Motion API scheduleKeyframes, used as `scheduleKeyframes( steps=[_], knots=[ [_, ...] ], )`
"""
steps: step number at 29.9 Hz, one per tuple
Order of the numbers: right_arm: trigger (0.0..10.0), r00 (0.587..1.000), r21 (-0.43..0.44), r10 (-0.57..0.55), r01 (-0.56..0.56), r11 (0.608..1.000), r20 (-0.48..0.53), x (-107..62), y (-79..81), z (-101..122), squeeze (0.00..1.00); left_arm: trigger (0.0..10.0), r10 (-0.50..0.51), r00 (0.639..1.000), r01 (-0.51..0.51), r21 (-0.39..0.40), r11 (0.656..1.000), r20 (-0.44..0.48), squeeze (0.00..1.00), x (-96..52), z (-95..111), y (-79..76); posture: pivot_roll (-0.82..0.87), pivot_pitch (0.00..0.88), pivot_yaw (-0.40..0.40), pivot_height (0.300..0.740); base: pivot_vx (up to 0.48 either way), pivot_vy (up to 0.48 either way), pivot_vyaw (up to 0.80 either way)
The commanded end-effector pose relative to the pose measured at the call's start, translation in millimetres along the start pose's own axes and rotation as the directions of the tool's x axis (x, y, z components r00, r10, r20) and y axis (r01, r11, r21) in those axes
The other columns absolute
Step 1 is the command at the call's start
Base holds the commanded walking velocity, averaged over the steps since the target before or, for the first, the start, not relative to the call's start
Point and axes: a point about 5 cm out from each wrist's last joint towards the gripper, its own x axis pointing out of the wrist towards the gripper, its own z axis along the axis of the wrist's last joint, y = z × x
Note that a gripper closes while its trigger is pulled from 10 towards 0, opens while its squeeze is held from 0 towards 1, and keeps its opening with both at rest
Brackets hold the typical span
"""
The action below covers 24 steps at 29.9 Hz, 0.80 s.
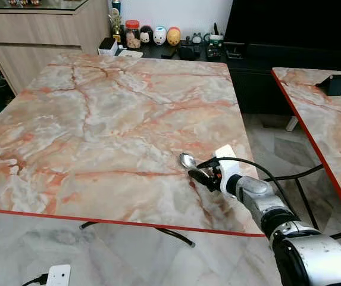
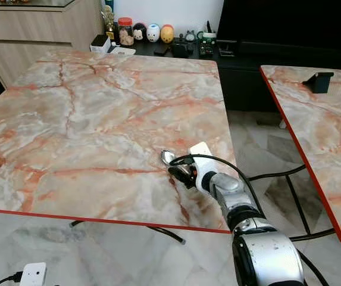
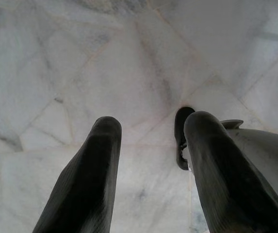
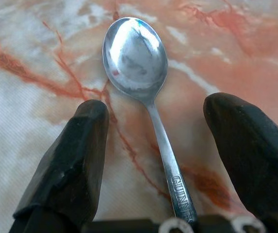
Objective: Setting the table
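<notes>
A: How does the right gripper (image 4: 151, 160) stand?

B: Its two fingers are spread wide and hold nothing. The spoon (image 4: 143, 87) lies flat on the surface (image 1: 99, 119) between them, touching neither; the bowl points ahead past the fingertips and the handle runs back toward the wrist.

A: And the left gripper (image 3: 151, 170)?

B: Parted, empty, hanging over the pale floor (image 3: 80, 58).

A: What could go wrong?

B: I'd judge that lifting away crookedly could let a finger clip the handle and skid the spoon over smooth marble. The surface's near edge (image 1: 158, 224) is close behind the wrist.

A: Anything hard to make out?

B: The handle's tail slips under the gripper body, so its end is hidden. Some of the clutter on the far cabinet (image 1: 158, 36) is too small to name.
</notes>
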Motion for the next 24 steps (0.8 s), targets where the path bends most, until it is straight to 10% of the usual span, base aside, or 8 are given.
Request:
scheduleKeyframes(
  steps=[1,12,14,15,18,19,24],
  knots=[
    [10.0,1.000,0.029,-0.003,0.004,1.000,-0.017,-1.6,-0.5,-6.9,0.00,10.0,0.011,1.000,-0.011,0.002,1.000,-0.022,0.00,-1.3,-5.5,3.3,0.07,0.000,-0.032,0.740,0.000,0.000,0.00],
    [10.0,1.000,0.051,-0.005,0.007,0.999,-0.029,-3.4,-0.5,-14.0,0.00,10.0,0.010,1.000,-0.010,0.001,1.000,-0.025,0.00,-1.4,-6.3,3.2,0.07,0.000,-0.034,0.740,0.000,0.000,0.00],
    [8.4,1.000,0.051,-0.003,0.005,0.999,-0.029,-3.4,-0.3,-14.2,0.00,10.0,0.010,1.000,-0.010,0.001,1.000,-0.025,0.00,-1.5,-6.4,3.2,0.07,0.000,-0.034,0.740,0.000,0.000,0.00],
    [5.3,1.000,0.050,0.003,-0.001,0.999,-0.030,-3.2,0.4,-14.6,0.00,10.0,0.011,1.000,-0.011,0.001,1.000,-0.026,0.00,-1.5,-6.5,3.1,0.07,0.000,-0.035,0.740,0.000,0.000,0.00],
    [3.8,0.999,0.050,0.003,-0.002,0.999,-0.035,-3.4,0.7,-15.8,0.00,10.0,0.011,1.000,-0.011,0.000,1.000,-0.026,0.00,-1.4,-6.4,3.2,0.07,0.000,-0.034,0.740,0.000,0.000,0.00],
    [0.0,0.999,0.048,0.003,-0.001,0.999,-0.039,-3.6,0.7,-16.9,0.00,10.0,0.010,1.000,-0.010,0.000,1.000,-0.026,0.00,-1.4,-6.4,3.1,0.07,0.000,-0.035,0.740,0.000,0.000,0.00],
    [0.0,0.999,0.040,0.013,-0.011,0.999,-0.046,-3.9,1.5,-18.7,0.00,10.0,0.008,1.000,-0.008,0.000,1.000,-0.027,0.00,-1.4,-6.4,3.1,0.07,0.000,-0.034,0.740,0.000,0.000,0.00]
  ],
)
